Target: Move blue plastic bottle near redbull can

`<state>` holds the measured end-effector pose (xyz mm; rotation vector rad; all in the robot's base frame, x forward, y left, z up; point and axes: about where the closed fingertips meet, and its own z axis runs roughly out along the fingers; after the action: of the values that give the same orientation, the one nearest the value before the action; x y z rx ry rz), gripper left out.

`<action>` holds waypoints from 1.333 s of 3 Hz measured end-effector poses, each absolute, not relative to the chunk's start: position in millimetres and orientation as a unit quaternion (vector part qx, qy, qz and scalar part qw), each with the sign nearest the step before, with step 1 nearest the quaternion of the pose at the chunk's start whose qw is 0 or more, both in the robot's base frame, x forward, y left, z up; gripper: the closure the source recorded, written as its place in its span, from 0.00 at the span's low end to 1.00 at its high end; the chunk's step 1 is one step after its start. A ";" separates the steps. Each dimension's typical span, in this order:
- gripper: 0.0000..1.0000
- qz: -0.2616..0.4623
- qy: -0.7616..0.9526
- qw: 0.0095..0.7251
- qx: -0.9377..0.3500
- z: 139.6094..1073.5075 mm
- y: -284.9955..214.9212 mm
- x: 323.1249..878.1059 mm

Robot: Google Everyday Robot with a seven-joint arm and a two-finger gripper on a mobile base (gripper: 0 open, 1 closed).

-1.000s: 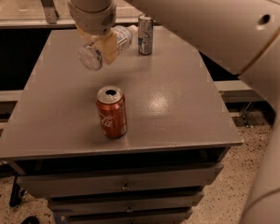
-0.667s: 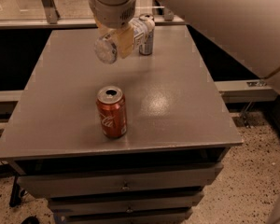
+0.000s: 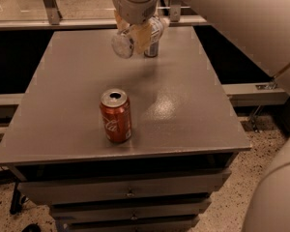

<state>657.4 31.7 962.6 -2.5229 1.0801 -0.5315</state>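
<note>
Camera view: gripper point(image 3: 134, 35) is hovering over the worktop's point(image 3: 183, 105) back, jaws clamping the bottle point(image 3: 122, 45) beside the redbull can point(image 3: 154, 45), likely for set-down.

light: dim, warm, from overhead
glare: pale sheen on the surface point(image 3: 179, 105)
shadow: soft, under the gripper point(image 3: 133, 36) clasping the blue plastic bottle point(image 3: 122, 45), far edge

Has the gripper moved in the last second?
Yes. Carrying the bottle, the gripper has swung right and now hangs just in front of the redbull can at the back of the table. The red can has stayed put.
</note>
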 end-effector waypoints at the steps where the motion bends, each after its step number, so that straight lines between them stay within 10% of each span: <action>1: 1.00 -0.173 0.372 0.180 -0.894 943.4 19.5 675.1; 3: 1.00 -0.153 0.357 0.185 -0.903 914.9 -6.3 689.9; 4: 0.84 -0.148 0.346 0.186 -0.908 907.9 -8.9 691.1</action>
<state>691.1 -8.9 907.9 -2.5578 0.9736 -0.4157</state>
